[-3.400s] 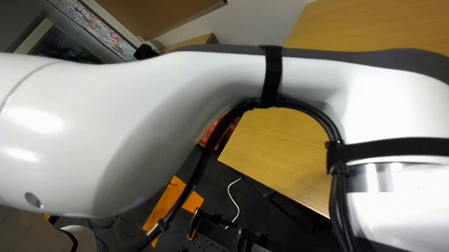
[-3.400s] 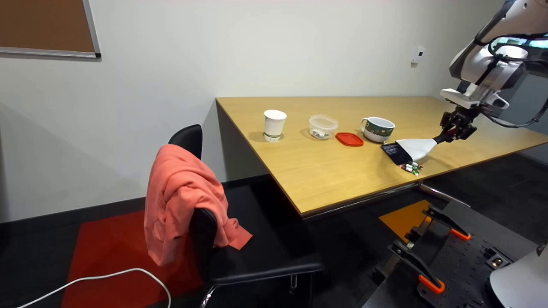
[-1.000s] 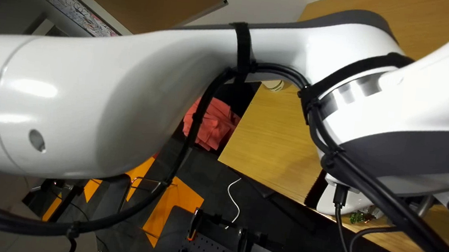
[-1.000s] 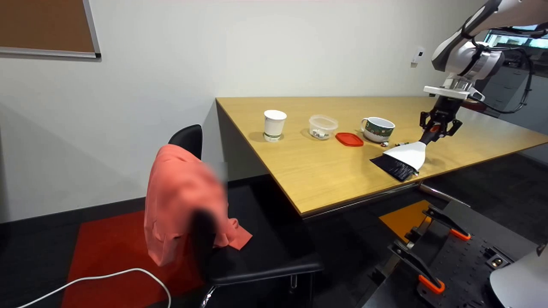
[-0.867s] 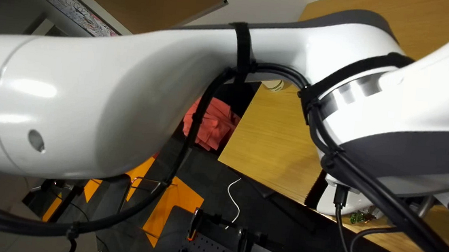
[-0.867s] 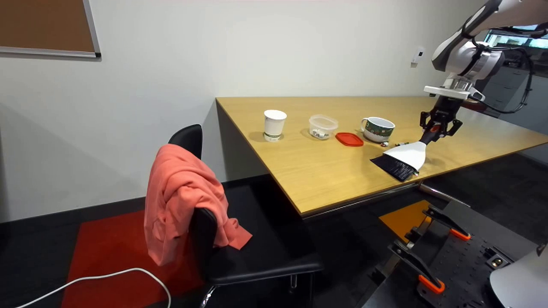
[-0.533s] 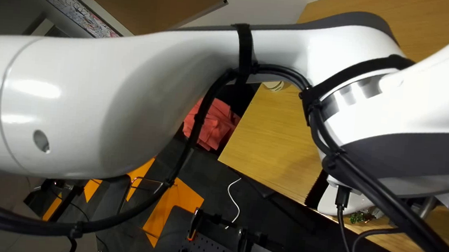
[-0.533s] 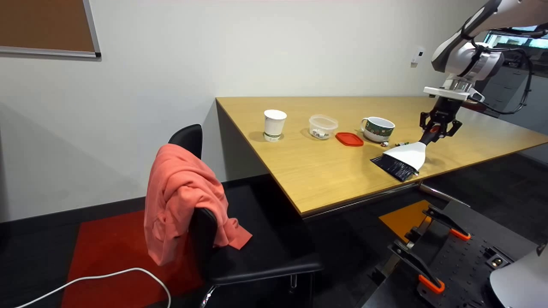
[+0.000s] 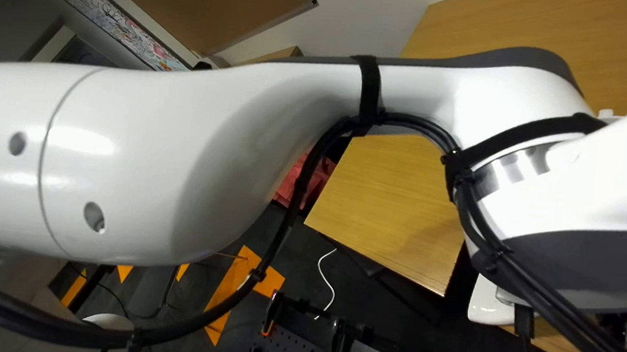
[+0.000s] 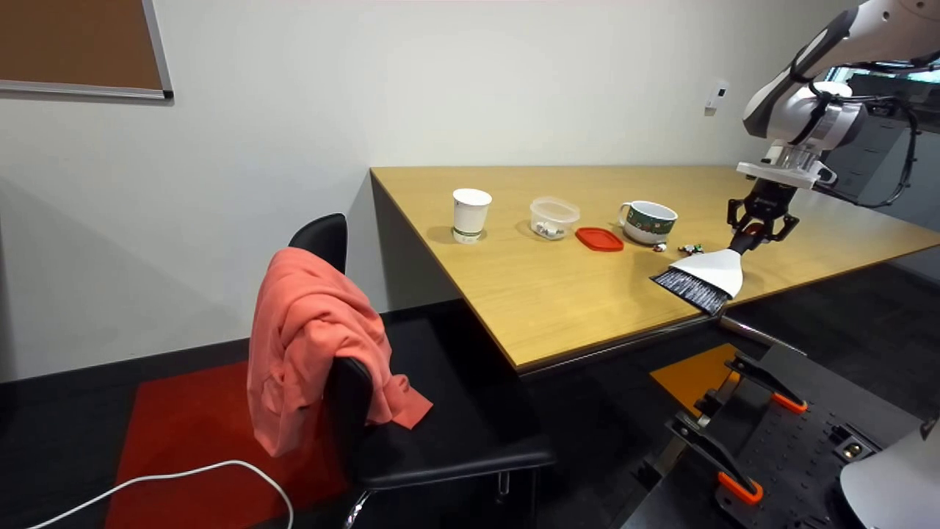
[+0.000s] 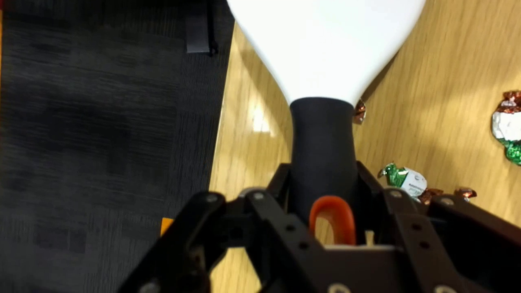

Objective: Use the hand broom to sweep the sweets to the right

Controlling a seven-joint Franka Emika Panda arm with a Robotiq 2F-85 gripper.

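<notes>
The pincer (image 11: 323,179) is closed around the dark handle (image 11: 323,134) of the broom (image 10: 712,270), probably so that the bristles (image 10: 690,290) are free to sweep. The visible sweets (image 11: 414,182) lie on the tabletop (image 10: 573,294), on the broom's side away from the edge (image 11: 224,106), perhaps ready for a push.

Sweet (image 11: 360,112) — partly behind the broom (image 11: 324,108)

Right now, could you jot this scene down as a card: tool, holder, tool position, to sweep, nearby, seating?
Tool: hand broom, white head, black bristles
Holder: pincer, closed on the broom's black handle
Tool position: bristles near the table edge; contact unclear
To sweep: wrapped sweets, green, white and brown, on the table; full count unclear
Nearby: patterned mug, red lid, clear tub, paper cup
Seating: black chair, pink garment over its back
</notes>
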